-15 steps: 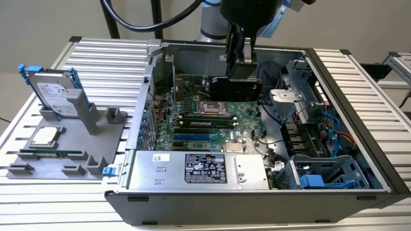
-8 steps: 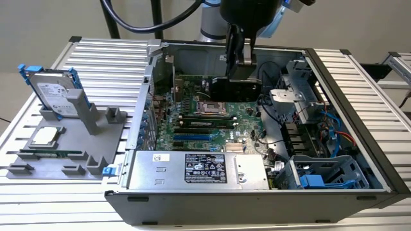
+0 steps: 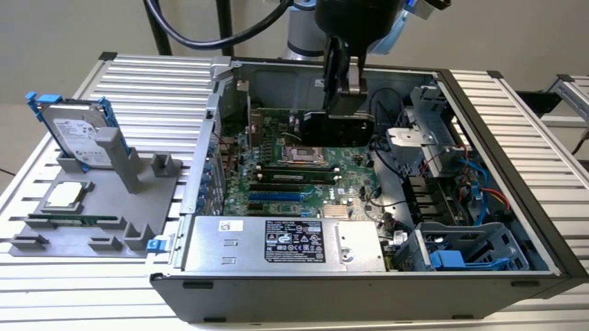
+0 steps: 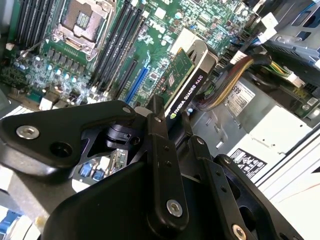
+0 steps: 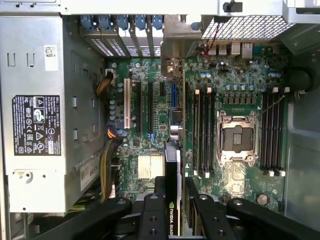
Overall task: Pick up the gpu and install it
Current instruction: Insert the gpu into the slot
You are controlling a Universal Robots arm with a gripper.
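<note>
One gpu [image 4: 186,80] is held on edge over the one motherboard [image 5: 235,90] inside the open case [image 3: 497,138], the jaws of the gripper [image 5: 175,182] clamped on it by two fingers [image 4: 157,130]. One hard drive [image 3: 78,134] is propped on the rack [image 3: 138,172] outside.

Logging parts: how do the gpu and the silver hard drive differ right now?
The gpu is held by the gripper over the motherboard, inside the case; the hard drive stands in a grey holder outside it. The gpu is black and green; the hard drive silver with blue rails. Both are flat and rectangular.
</note>
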